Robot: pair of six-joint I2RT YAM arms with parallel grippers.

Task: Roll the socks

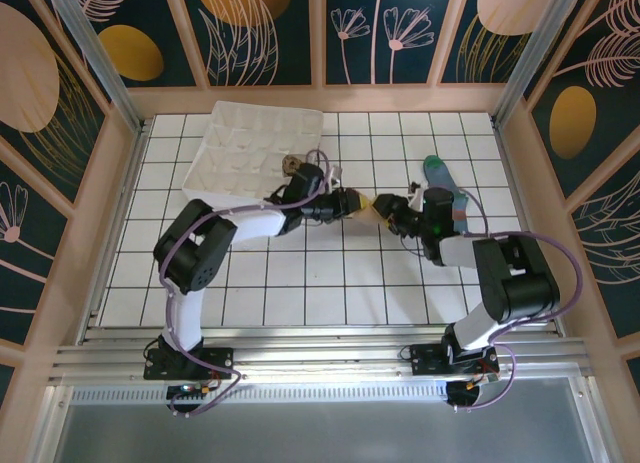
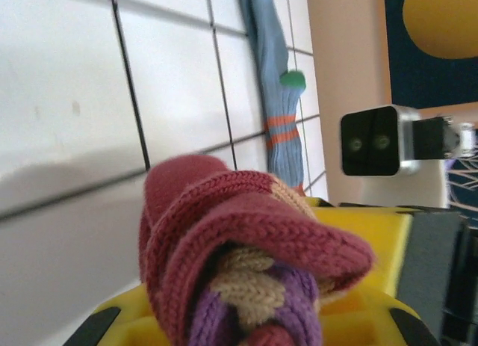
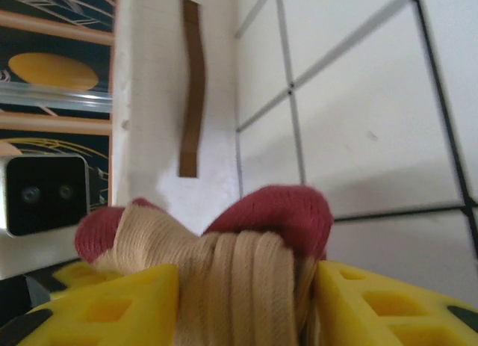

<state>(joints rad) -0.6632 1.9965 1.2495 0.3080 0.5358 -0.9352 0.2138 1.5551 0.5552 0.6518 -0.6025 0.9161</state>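
Top external: both arms reach to the middle of the counter, where the left fingers (image 1: 350,202) and right fingers (image 1: 382,205) meet tip to tip with the striped sock (image 1: 366,207) bunched between them. The blue sock (image 1: 447,190) lies flat toward the far right corner, partly under the right arm. A white tray (image 1: 230,133) sits at the far left corner, with the argyle sock (image 1: 292,165) at its near right corner.

Left wrist: the yellow left fingers (image 2: 123,312) are closed on the striped sock (image 2: 239,249), a rolled bundle of red, beige and purple. The blue sock (image 2: 275,107) lies beyond it, green toe up.

Right wrist: the right fingers (image 3: 112,305) are opening around the striped sock (image 3: 239,279), its red end sticking out past their tips.
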